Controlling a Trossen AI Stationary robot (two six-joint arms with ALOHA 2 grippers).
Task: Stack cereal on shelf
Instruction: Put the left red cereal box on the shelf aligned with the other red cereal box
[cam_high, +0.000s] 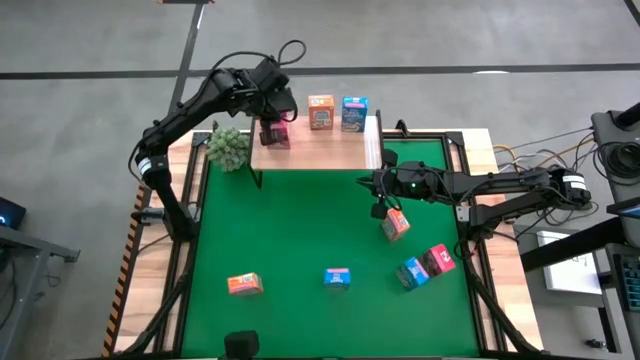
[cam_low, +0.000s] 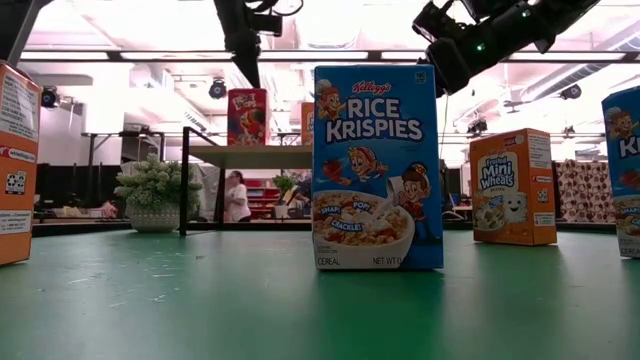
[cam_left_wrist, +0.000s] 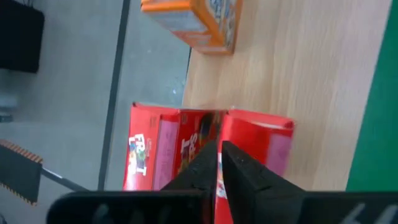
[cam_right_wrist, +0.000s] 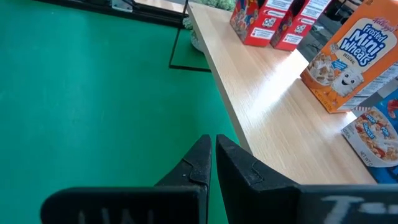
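The light wood shelf (cam_high: 315, 148) stands at the mat's far edge. On it stand two pink-red cereal boxes (cam_high: 275, 134) (cam_left_wrist: 186, 146), an orange box (cam_high: 321, 112) and a blue box (cam_high: 354, 113). My left gripper (cam_high: 276, 118) (cam_left_wrist: 217, 152) hangs shut just above the seam between the two pink-red boxes. My right gripper (cam_high: 383, 200) (cam_right_wrist: 214, 146) is shut and raised over the mat, near the shelf's front edge, with an orange box (cam_high: 396, 224) lying below it. An orange box (cam_high: 244, 284), two blue boxes (cam_high: 337, 278) (cam_high: 412, 272) and a pink-red box (cam_high: 440, 259) rest on the mat. My left gripper points down from above at the top edges of the two pink-red boxes (cam_left_wrist: 249, 127), where they meet. The fingers themselves cover that spot, so I cannot tell whether they touch the boxes. Both boxes stand upright on the shelf board.
A green potted plant (cam_high: 228, 147) stands at the shelf's left end. The green mat (cam_high: 300, 225) has open room in its middle. The shelf's thin black legs (cam_low: 185, 180) stand on the mat. Cables and equipment (cam_high: 610, 150) lie beyond the table's right side.
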